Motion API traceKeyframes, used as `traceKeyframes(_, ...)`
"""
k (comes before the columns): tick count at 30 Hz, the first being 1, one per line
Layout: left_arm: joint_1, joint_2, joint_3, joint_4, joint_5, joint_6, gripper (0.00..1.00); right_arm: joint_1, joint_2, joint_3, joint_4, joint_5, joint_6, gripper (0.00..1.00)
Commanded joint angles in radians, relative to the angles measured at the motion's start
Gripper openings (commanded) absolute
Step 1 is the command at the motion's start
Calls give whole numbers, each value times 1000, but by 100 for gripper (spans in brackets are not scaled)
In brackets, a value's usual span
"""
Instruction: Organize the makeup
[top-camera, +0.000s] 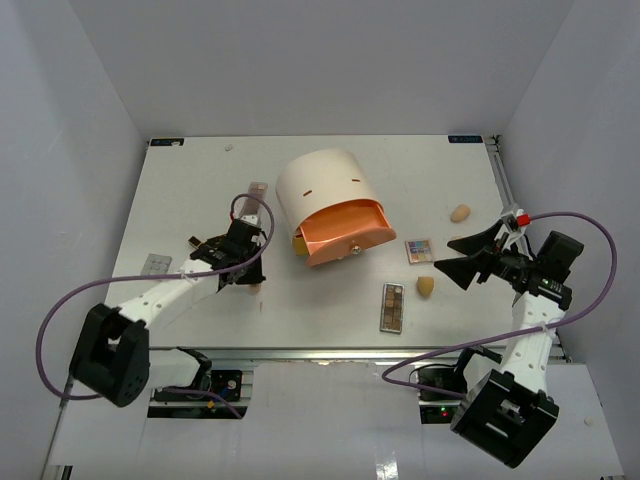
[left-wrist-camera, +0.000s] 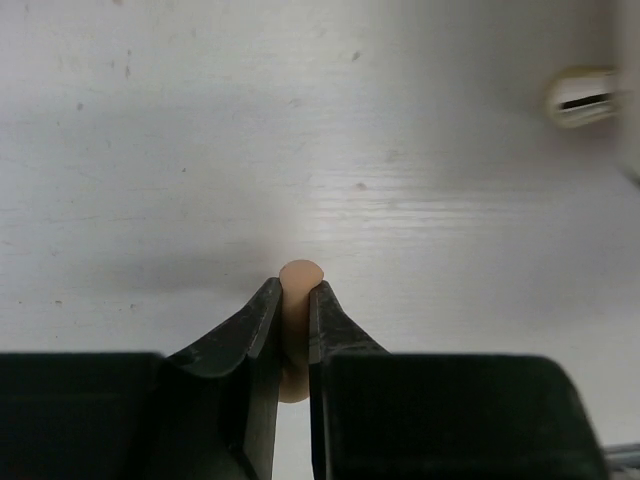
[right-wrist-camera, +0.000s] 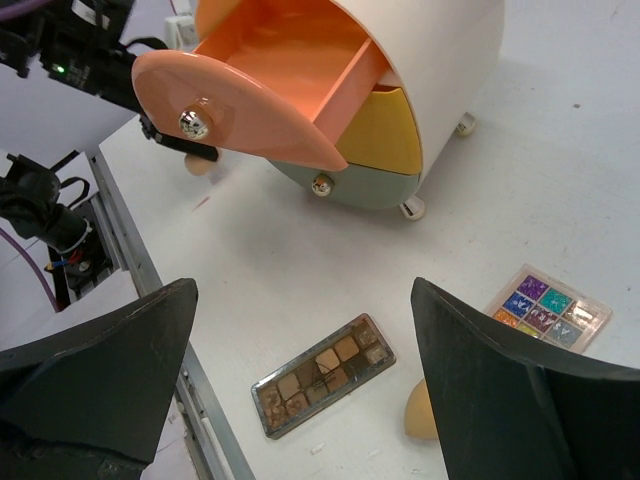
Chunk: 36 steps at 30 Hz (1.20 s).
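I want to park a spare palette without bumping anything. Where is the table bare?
Bare: the near strip before the pink drawer, between the held sponge and the brown palette; also the far edge behind the organizer. Crowded: right of the drawer, around the colourful palette and a loose sponge.

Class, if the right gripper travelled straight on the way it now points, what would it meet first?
Likely the open orange drawer of the cream organizer; the right gripper seems raised above the brown palette and sponge. Height is unclear.
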Motion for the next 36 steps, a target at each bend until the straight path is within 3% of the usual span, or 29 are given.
traceKeyframes(1, -8, -277, 49, 3, 118, -22, 0, -4, -60, -18, 25, -60, -21, 95)
traceKeyframes(6, -8, -441, 143, 92, 375, -34, 0, -4, -73, -20, 25, -37, -24, 95)
traceKeyframes(12, -34, -320, 341, 186, 505, -74, 0, -7, -71, -24, 25, -15, -27, 95)
traceKeyframes(17, -119, -150, 510, 212, 455, -37, 0, -12, -84, -32, 26, -3, -31, 95)
traceKeyframes(23, -269, 23, 660, 196, 284, 77, 0, -15, -85, -34, 29, 1, -30, 96)
traceKeyframes(31, -385, 154, 718, 171, 88, 185, 0, -18, -85, -34, 29, -2, -28, 96)
traceKeyframes(36, -412, 208, 744, 149, -4, 221, 7, -19, -82, -34, 29, -2, -28, 96)
